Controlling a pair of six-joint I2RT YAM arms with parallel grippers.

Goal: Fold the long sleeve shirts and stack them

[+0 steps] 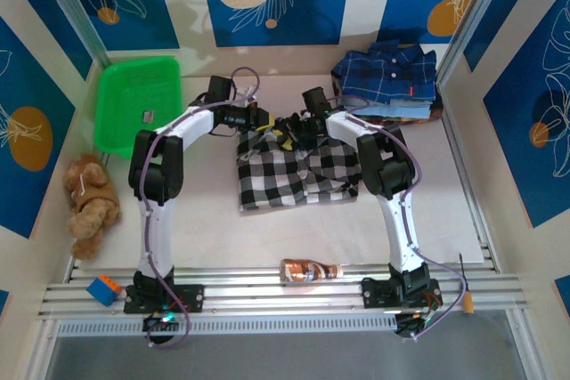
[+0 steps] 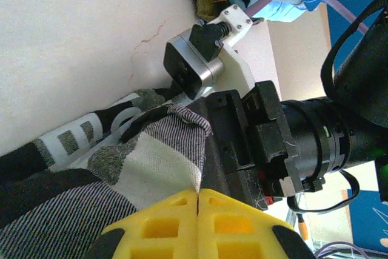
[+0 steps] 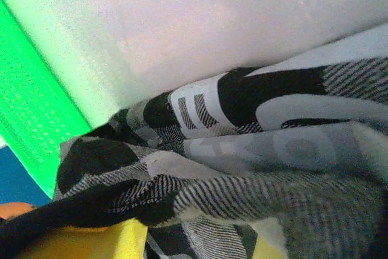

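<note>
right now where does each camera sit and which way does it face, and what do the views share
Top external: above and behind the bases, looking down on the table; both arms show, left gripper and right gripper at the far edge of the checked shirt.
Left wrist: looks along its yellow fingers, pinched on the shirt, toward the right arm.
Right wrist: looks over shirt folds toward the green basket, yellow fingers partly covered.
Shared: all three see the shirt; top and right wrist see the basket.
</note>
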